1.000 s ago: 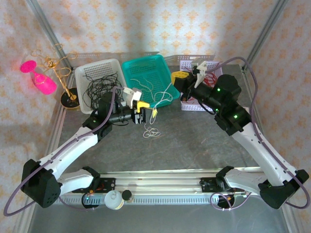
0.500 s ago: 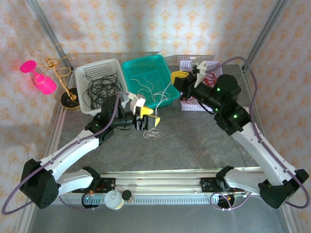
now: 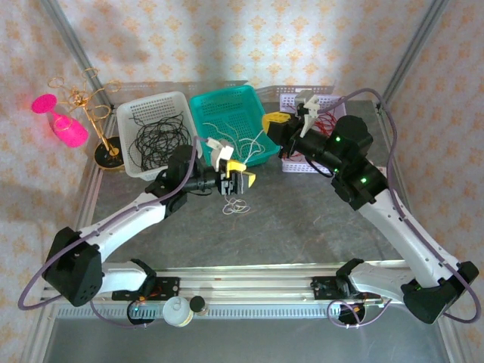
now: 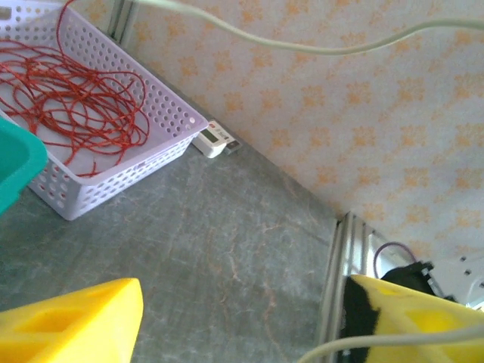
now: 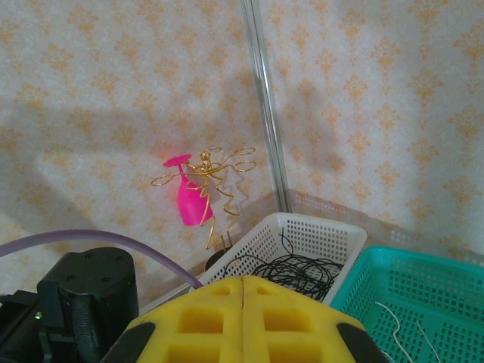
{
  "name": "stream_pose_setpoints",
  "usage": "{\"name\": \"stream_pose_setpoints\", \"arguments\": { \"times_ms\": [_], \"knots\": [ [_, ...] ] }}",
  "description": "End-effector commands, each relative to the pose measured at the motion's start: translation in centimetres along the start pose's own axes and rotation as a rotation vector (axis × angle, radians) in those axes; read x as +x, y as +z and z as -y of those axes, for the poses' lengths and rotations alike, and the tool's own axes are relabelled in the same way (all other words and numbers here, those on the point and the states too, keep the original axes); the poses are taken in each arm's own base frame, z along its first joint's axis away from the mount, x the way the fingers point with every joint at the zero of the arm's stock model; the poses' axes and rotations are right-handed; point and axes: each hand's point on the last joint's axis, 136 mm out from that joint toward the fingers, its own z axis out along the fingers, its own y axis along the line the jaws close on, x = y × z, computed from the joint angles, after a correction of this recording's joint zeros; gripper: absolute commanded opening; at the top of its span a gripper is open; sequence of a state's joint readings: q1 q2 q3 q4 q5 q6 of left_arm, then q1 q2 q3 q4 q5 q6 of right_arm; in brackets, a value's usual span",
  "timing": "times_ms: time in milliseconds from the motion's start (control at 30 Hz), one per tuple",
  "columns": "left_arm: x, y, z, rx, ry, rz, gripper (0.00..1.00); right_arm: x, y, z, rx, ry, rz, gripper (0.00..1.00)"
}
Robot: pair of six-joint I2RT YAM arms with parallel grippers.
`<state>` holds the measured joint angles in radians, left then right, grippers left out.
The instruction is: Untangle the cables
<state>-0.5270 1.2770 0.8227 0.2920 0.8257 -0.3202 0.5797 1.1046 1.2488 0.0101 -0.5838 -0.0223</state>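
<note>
My left gripper (image 3: 237,179) hovers open well above the table, its yellow fingers (image 4: 72,321) far apart in the left wrist view. One white cable strand (image 4: 302,47) crosses close to that camera, and another runs past the right finger. A small white cable clump (image 3: 237,206) lies on the table below the gripper. More white cable (image 3: 243,141) sits in the teal basket (image 3: 227,100), black cables (image 3: 155,136) in the white basket, and red cables (image 4: 76,106) in the lilac basket (image 4: 113,170). My right gripper (image 3: 277,121) is shut on a white cable, raised between the teal and lilac baskets.
A gold wire stand (image 3: 94,102) holding a pink glass (image 3: 68,128) stands at the back left, beside the white basket (image 3: 151,102). The grey table (image 3: 302,219) stretches from the baskets to the near rail. Patterned walls close in the back and sides.
My left arm has reached to the right, carrying its gripper over the white clump, and its jaws have stayed open. The right arm has barely moved.
</note>
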Motion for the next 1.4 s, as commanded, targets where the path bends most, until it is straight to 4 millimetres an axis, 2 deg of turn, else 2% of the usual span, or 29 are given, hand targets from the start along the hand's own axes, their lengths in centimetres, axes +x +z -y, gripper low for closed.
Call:
{"name": "stream_pose_setpoints", "arguments": {
  "times_ms": [0,67,133,200,300,400,500,633,800,900,1000,1133,1267,1367],
  "knots": [
    [-2.9,0.4,0.4,-0.011,0.028,0.103,0.51,-0.9,-0.1,-0.5,-0.024,-0.007,0.044,0.00],
    [-2.6,0.6,-2.3,-0.130,-0.041,0.119,0.31,-1.3,-0.3,-0.5,-0.018,-0.013,0.063,0.00],
    [-2.1,0.6,-4.8,-0.210,-0.127,0.138,0.16,-1.9,-0.6,-0.4,-0.005,-0.023,0.089,0.00],
    [-1.3,0.7,-6.8,-0.245,-0.222,0.157,0.13,-2.6,-1.1,-0.2,0.022,-0.037,0.127,0.00],
    [0.2,0.8,-8.4,-0.263,-0.331,0.185,0.14,-3.7,-2.1,0.3,0.073,-0.051,0.191,0.00],
    [1.0,0.7,-9.5,-0.293,-0.388,0.203,0.25,-4.6,-3.0,0.4,0.101,-0.070,0.235,0.00],
    [1.7,0.4,-10.8,-0.357,-0.427,0.211,0.26,-5.2,-3.6,0.4,0.116,-0.081,0.263,0.00],
    [2.0,-0.7,-12.5,-0.457,-0.462,0.234,0.42,-6.0,-4.3,0.3,0.131,-0.088,0.292,0.00],
    [2.6,-2.6,-14.7,-0.555,-0.524,0.277,0.48,-7.8,-5.8,0.0,0.156,-0.097,0.351,0.00],
    [2.4,-2.9,-14.7,-0.556,-0.534,0.297,0.46,-8.3,-6.2,-0.3,0.152,-0.102,0.356,0.00],
    [2.1,-2.9,-14.6,-0.545,-0.541,0.309,0.39,-8.0,-6.0,-0.3,0.147,-0.096,0.343,0.00],
    [0.9,-3.1,-13.4,-0.498,-0.515,0.340,0.40,-7.4,-5.5,0.1,0.156,-0.084,0.323,0.00],
    [-1.3,-5.4,-10.9,-0.470,-0.406,0.406,0.53,-7.2,-5.1,0.5,0.170,-0.075,0.298,0.00],
    [-2.4,-7.6,-8.4,-0.457,-0.269,0.418,0.69,-7.1,-4.9,0.6,0.171,-0.074,0.292,0.00]
  ]
}}
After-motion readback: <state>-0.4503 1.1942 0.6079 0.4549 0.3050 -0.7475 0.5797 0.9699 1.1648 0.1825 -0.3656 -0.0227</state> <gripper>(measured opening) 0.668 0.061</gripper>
